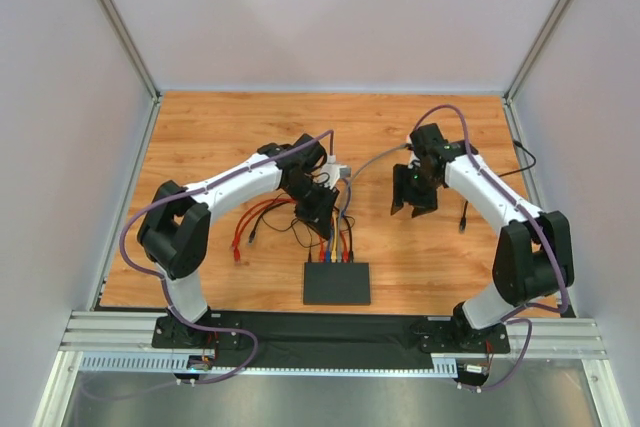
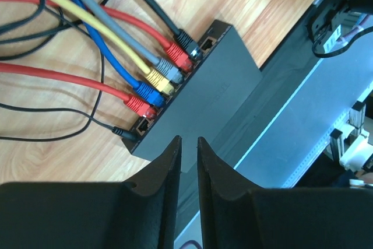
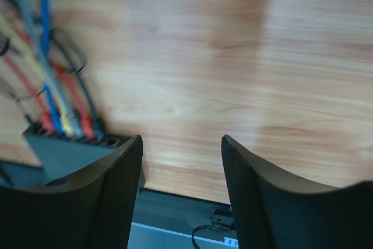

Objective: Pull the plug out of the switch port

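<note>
Left arm (image 1: 225,187) bends inward over the bench (image 1: 250,127), left fingers (image 2: 173,158) a narrow slit apart, empty, poised above the switch (image 1: 337,283). Right arm (image 1: 490,197) angles down further right, right fingers (image 1: 412,205) spread wide, empty. Switch lies near the front edge, midway between the arms; coloured plugs (image 2: 157,83) fill its far edge.

We find no text, label, brand, number or sign that we can read in any view. Any marking on the switch (image 2: 224,88) is too small and dim to make out.
</note>
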`<action>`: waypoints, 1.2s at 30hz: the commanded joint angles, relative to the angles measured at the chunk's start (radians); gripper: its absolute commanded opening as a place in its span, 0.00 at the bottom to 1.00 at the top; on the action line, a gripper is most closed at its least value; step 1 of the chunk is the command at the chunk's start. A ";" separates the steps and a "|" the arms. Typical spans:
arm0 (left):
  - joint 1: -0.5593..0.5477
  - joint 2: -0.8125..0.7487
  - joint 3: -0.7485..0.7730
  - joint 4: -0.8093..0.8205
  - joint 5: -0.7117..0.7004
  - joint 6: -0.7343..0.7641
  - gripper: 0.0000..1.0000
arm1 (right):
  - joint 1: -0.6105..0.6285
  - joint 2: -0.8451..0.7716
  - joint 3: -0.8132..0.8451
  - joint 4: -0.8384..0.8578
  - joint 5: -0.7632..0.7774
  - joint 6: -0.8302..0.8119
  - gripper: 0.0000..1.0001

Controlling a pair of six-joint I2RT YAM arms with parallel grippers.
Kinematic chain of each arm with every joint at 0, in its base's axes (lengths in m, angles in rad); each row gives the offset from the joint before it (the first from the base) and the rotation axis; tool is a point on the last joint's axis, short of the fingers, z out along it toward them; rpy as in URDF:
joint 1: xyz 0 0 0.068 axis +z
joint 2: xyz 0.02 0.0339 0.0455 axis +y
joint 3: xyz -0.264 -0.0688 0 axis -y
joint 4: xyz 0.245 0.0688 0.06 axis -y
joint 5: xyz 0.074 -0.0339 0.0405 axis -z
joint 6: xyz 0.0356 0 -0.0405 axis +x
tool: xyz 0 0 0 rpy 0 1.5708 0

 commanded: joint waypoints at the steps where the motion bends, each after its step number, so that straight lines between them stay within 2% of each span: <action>1: 0.002 0.019 -0.034 0.025 0.031 -0.018 0.24 | 0.062 -0.015 -0.087 0.120 -0.240 -0.009 0.56; 5: 0.002 0.045 -0.058 0.042 0.029 -0.034 0.24 | 0.086 0.031 -0.162 0.221 -0.491 -0.026 0.51; 9: 0.001 0.066 -0.077 0.058 0.043 -0.049 0.22 | 0.135 0.090 -0.179 0.289 -0.641 -0.064 0.45; 12: 0.001 0.086 -0.083 0.065 0.044 -0.057 0.21 | 0.163 0.137 -0.168 0.304 -0.665 -0.064 0.41; 19: 0.001 0.071 -0.068 0.043 0.002 -0.057 0.19 | 0.169 0.145 -0.193 0.341 -0.655 -0.040 0.41; 30: 0.001 0.146 -0.086 0.054 0.072 -0.075 0.16 | 0.181 0.229 -0.222 0.390 -0.725 -0.033 0.31; 36: -0.015 0.175 -0.069 0.046 0.081 -0.052 0.15 | 0.201 0.272 -0.223 0.392 -0.733 -0.044 0.29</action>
